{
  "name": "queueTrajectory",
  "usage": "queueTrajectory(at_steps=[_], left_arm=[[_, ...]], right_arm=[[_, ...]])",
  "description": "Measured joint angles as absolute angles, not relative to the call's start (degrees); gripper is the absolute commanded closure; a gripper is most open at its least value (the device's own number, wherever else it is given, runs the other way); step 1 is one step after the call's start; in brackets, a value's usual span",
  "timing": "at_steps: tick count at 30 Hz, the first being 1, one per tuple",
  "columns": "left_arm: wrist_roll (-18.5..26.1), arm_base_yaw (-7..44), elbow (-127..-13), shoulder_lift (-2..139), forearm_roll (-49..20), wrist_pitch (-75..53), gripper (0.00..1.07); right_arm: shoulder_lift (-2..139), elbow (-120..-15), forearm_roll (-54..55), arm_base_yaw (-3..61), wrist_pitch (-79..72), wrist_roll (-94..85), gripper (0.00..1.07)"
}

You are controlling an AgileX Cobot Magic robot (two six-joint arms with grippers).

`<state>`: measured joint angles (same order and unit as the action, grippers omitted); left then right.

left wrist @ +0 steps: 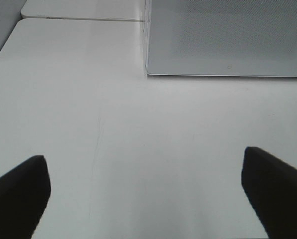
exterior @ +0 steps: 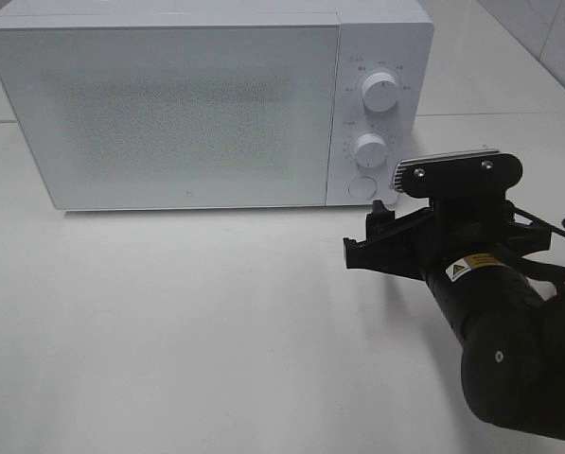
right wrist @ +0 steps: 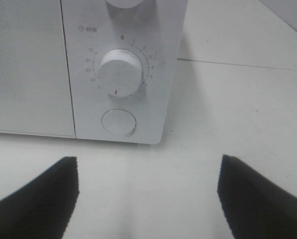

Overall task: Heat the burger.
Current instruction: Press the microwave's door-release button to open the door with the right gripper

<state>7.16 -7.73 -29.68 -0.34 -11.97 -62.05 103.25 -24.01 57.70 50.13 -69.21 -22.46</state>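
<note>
The burger is not in view in any frame. A white microwave stands at the back of the table with its door shut; its frosted door hides the inside. My right gripper is open and empty, just in front of the control panel, close to the round door button. In the right wrist view, the open gripper faces that button and the timer knob, whose mark points downward, away from 0. My left gripper is open and empty above the table, left of the microwave.
The microwave panel has an upper knob and the timer knob. The white table spreads in front of the microwave. A second table surface lies behind to the right, across a seam.
</note>
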Motion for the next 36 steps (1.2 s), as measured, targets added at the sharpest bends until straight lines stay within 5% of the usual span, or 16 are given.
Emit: queueTrajectory(at_steps=[10, 19, 32, 36], left_arm=[[7.2, -7.7, -29.7, -0.3, -12.0, -62.1, 0.09], [7.2, -7.7, -29.7, -0.3, -12.0, -62.1, 0.09], [7.2, -7.7, -29.7, -0.3, -12.0, -62.1, 0.09], [7.2, -7.7, -29.7, -0.3, -12.0, -62.1, 0.09]], right_arm=[[103.2, -24.0, 57.7, 50.1, -69.2, -16.4, 0.32], [103.2, -24.0, 57.7, 50.1, -69.2, 7.3, 0.4], [103.2, -24.0, 57.7, 50.1, -69.2, 42.1, 0.65], [103.2, -24.0, 57.7, 50.1, -69.2, 52.2, 0.8]])
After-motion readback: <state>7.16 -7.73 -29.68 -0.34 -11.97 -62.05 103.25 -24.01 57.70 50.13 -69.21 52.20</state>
